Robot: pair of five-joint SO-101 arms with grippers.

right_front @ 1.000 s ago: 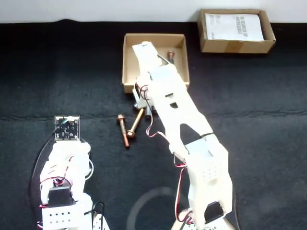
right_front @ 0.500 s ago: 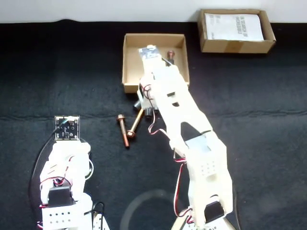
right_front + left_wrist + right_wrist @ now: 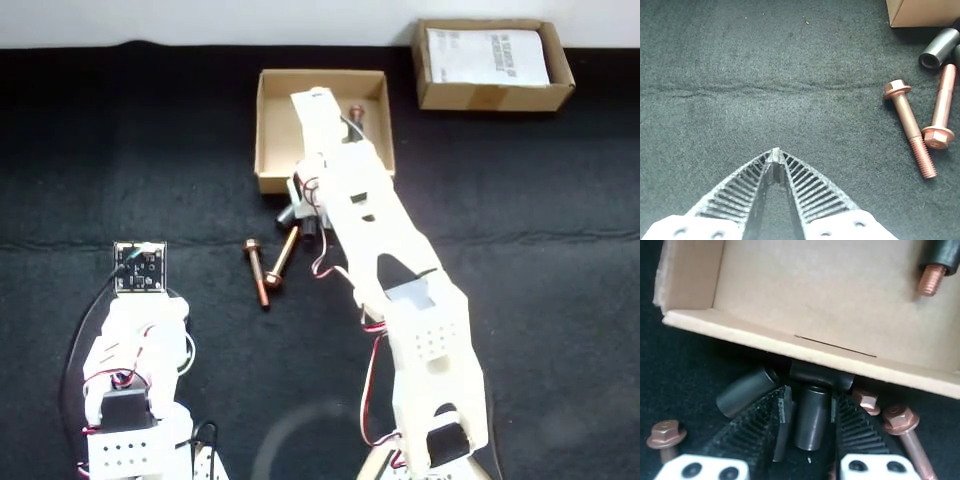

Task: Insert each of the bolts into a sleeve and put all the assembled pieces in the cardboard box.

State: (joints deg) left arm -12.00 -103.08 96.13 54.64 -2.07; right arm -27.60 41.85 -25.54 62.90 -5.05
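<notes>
Right gripper (image 3: pixel 812 401) hanging open, straddling dark sleeve (image 3: pixel 811 420) near cardboard box (image 3: pixel 765 337) wall. Neighbouring sleeves (image 3: pixel 745 390) crowding it, so closing is risking pinching two, or skewing grip. Left gripper (image 3: pixel 776 152) sitting closed, empty.

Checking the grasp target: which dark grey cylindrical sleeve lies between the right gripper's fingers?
The middle sleeve, end-on to the brown cardboard box wall. A second sleeve lies along that wall; a third sleeve angles away outside the fingers.

Copper-brown bolts (image 3: pixel 910 127); dark grey sleeves (image 3: pixel 812 417); plain tan cardboard box (image 3: pixel 275 120); black felt table cover (image 3: pixel 520 250); white arms (image 3: pixel 400 250) with black ribbed fingers (image 3: pixel 757 427).
</notes>
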